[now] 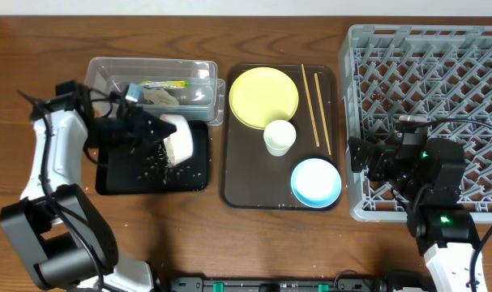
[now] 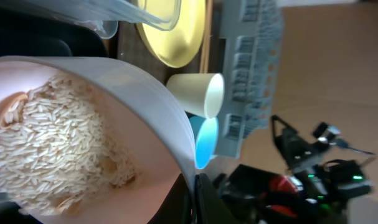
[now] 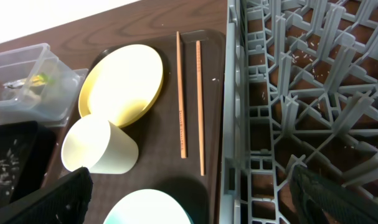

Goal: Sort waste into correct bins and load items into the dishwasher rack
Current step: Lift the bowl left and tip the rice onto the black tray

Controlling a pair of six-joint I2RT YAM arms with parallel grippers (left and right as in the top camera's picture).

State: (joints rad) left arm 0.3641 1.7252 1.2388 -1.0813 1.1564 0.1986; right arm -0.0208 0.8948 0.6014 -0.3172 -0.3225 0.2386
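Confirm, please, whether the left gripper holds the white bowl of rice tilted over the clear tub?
Not quite: the left gripper holds the white bowl of rice tilted over the black tray, not the clear tub, as the overhead view shows.

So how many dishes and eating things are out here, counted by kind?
Plates: 1, the yellow plate
Cups: 1, the white cup
Bowls: 2, the white bowl and the light blue bowl
Sticks: 2, the wooden chopsticks
Total: 6
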